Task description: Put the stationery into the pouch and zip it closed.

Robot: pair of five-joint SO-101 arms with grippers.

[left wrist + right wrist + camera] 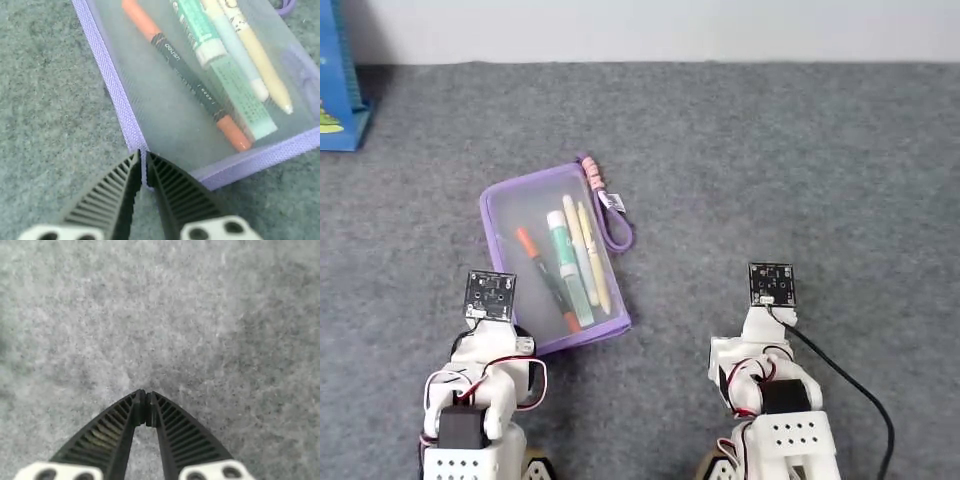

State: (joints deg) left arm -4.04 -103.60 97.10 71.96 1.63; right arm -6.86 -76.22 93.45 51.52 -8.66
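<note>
Grey felt (800, 150) covers the table, with a blue box (338, 90) at its far left edge. The left gripper (143, 162) has its fingers pressed together on the purple edging at the near left corner of the pouch (535, 210). The pouch lies flat at centre-left, and the pens (565, 260) show inside through its clear front. Well to the right, the right gripper (145, 405) hangs over bare felt, its fingers pressed together on nothing.

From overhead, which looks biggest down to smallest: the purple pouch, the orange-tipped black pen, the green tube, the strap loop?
The purple pouch is clearly largest. The green tube and orange-tipped black pen look about equal in length, the tube thicker, so unranked. The strap loop is smallest.
</note>
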